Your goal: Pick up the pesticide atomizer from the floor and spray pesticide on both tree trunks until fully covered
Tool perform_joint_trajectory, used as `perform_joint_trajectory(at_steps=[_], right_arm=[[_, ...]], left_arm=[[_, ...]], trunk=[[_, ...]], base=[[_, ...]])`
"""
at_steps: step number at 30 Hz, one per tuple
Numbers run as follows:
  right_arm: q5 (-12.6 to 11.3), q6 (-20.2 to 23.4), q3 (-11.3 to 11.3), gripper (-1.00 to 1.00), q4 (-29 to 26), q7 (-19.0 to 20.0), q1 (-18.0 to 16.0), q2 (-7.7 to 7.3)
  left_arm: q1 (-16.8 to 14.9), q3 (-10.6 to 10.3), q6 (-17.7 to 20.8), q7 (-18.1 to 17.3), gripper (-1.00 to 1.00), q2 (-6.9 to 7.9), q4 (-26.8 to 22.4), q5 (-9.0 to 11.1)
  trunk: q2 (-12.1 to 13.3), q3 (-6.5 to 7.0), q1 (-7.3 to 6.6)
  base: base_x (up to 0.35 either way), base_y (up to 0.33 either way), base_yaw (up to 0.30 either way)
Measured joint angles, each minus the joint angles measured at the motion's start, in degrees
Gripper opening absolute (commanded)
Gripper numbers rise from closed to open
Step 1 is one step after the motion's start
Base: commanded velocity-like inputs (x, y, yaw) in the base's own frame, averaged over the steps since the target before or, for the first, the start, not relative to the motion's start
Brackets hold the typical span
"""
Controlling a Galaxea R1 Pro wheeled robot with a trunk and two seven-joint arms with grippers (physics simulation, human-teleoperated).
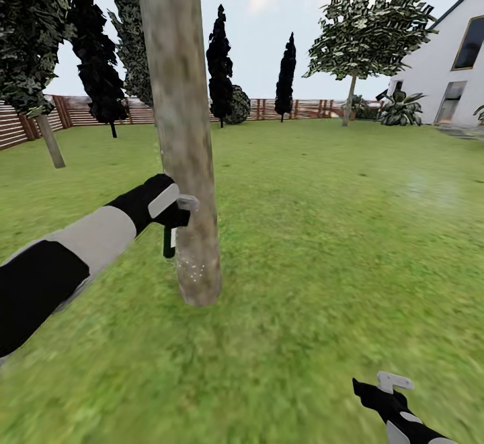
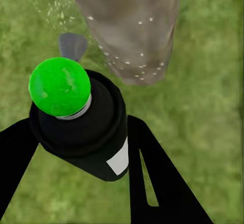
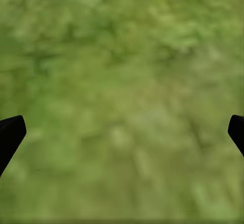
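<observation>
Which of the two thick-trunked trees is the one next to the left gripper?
The near tree, whose trunk rises beside the left gripper holding the atomizer. The other tree stands far off by the house.

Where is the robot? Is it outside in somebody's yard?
Yes, it looks like a fenced garden: green grass underfoot, a brown wooden fence round it, a thick tree trunk close by, and a white house.

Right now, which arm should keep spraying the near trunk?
Left. Its claw grips the pesticide atomizer right beside the tree trunk, already speckled with droplets. The right claw is open, low over grass.
</observation>
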Motion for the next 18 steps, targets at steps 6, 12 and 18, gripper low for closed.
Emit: perform_joint_trajectory(at_steps=[6, 12, 18], right_arm=[[0.0, 0.0, 0.0, 1.0, 0.0, 0.0, 0.02, 0.0], [0.0, 0.0, 0.0, 1.0, 0.01, 0.0, -0.01, 0.04], [0.0, 0.0, 0.0, 1.0, 0.01, 0.0, -0.01, 0.07]], left_arm=[[-8.25, 0.09, 0.03, -0.02, -1.0, -0.35, 1.69, 0.0], [-15.66, 0.14, 0.12, -0.03, -1.0, -1.67, 5.81, 0.14], [-18.59, 0.08, 0.45, -0.03, -1.0, -2.07, 7.59, 0.3]], trunk=[[0.0, 0.0, 0.0], [0.0, 0.0, 0.0], [0.01, -0.01, 0.01]], base=[[0.0, 0.0, 0.0], [0.0, 0.0, 0.0], [0.0, 0.0, 0.0]])
